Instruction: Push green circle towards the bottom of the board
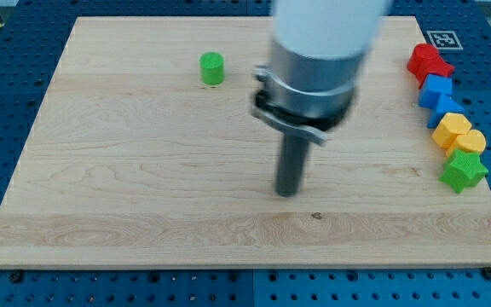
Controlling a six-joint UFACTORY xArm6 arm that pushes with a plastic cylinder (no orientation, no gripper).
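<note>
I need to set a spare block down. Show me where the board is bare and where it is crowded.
Bare: the whole left side below the green circle, and the bottom strip under my tip. Crowded: the view's right edge, where the red star, blue block, yellow block and green star cluster.

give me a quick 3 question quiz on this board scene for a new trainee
1. True or false: my tip is touching the green circle.
2. Multiple choice: where do the other blocks sit? A) along the view's left edge B) along the view's right edge C) at the view's bottom edge
3. Fill in: the lowest block in that group is the green ____.

Key:
1. False. The tip stands apart from the circle, lower in the view and to its right.
2. B. The red star, two blue blocks and two yellow blocks line the wooden board there.
3. star
</note>
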